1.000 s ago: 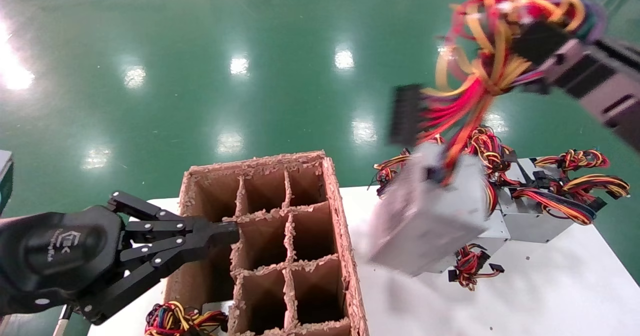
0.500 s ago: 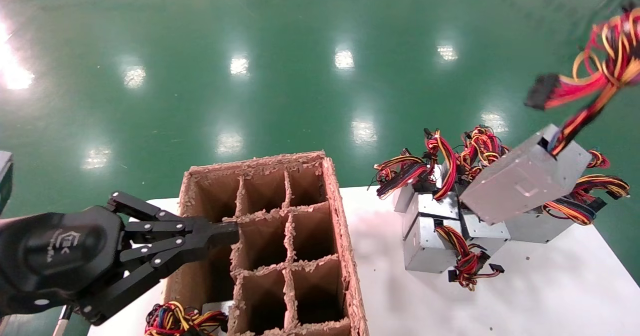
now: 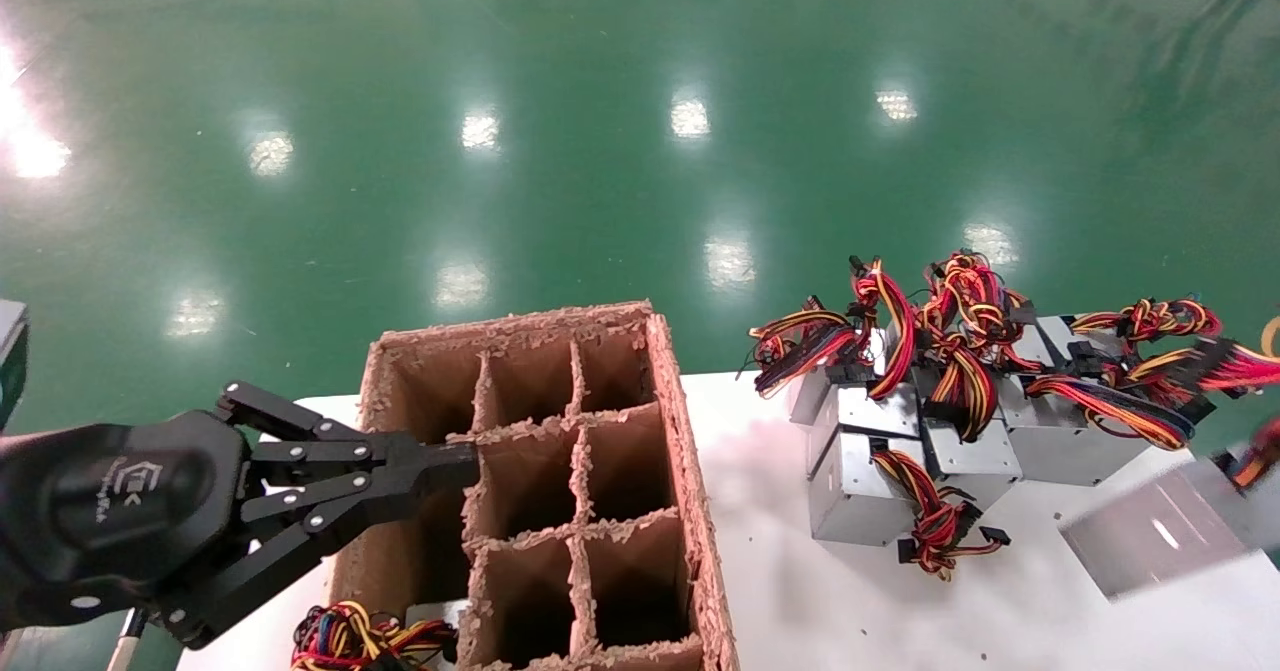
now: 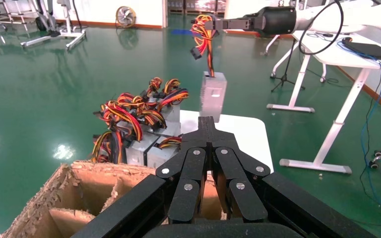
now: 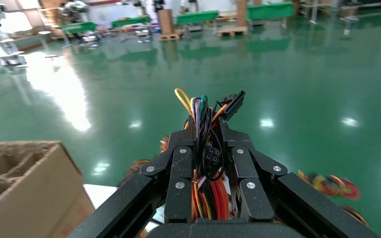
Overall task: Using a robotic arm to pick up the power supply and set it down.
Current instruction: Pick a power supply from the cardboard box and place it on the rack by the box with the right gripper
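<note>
The power supply [image 3: 1160,541], a silver-grey metal box, hangs tilted low over the table's right edge. In the left wrist view the power supply [image 4: 213,95] dangles by its red, yellow and black wires [image 4: 204,37] from my right gripper [image 4: 213,22]. My right gripper [image 5: 206,130] is shut on that wire bundle [image 5: 203,148]; the box itself is hidden in its own wrist view. The right arm is out of the head view. My left gripper [image 3: 445,463] is shut on nothing and hovers over the left compartments of the cardboard box; its fingertips [image 4: 207,130] are pressed together.
A brown cardboard box [image 3: 690,491] with dividers stands mid-table. Several more power supplies with tangled wires [image 3: 930,421] are piled at the back right of the white table [image 3: 800,591]. Another wire bundle [image 3: 350,641] sits on a power supply in the box's front left compartment.
The hanging power supply swung right and down, from above the pile to the table's right edge. The right arm left the head view. The left gripper stayed still.
</note>
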{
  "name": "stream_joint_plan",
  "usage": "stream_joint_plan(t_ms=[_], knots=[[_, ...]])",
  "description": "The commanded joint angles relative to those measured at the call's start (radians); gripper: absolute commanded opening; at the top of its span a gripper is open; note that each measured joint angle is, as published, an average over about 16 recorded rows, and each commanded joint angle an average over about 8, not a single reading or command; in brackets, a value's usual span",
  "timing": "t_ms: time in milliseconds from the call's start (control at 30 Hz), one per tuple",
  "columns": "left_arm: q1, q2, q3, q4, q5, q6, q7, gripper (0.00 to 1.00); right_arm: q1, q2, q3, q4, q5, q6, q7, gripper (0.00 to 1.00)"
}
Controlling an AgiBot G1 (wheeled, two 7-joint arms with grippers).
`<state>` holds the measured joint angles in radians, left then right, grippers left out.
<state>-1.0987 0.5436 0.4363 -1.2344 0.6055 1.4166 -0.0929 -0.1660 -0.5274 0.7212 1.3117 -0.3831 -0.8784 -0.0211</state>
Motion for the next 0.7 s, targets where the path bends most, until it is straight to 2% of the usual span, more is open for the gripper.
stream_joint_plan(t_ms=[33,200,333,500,700], knots=[[0.000,0.000,0.000,0.000,0.000,0.000,0.000,0.00,-0.054,-0.016,0.046,0.015,-0.009,0.019,0.007,0.00],[0.000,0.000,0.000,0.000,0.000,0.000,0.000,0.00,-0.147,-0.016,0.097,0.024,-0.049,0.057,0.033,0.00],[0.000,0.000,0.000,0.000,0.000,0.000,0.000,0.00,-0.159,-0.016,0.084,0.027,-0.063,0.078,0.041,0.00],[0.000,0.000,0.000,0.000,0.000,0.000,0.000,0.00,-0.091,-0.017,-0.009,0.022,-0.073,0.126,0.027,0.00],[0.000,0.000,0.000,0.000,0.000,0.000,0.000,0.00,0.049,-0.019,-0.162,0.015,-0.094,0.219,0.006,0.00]])
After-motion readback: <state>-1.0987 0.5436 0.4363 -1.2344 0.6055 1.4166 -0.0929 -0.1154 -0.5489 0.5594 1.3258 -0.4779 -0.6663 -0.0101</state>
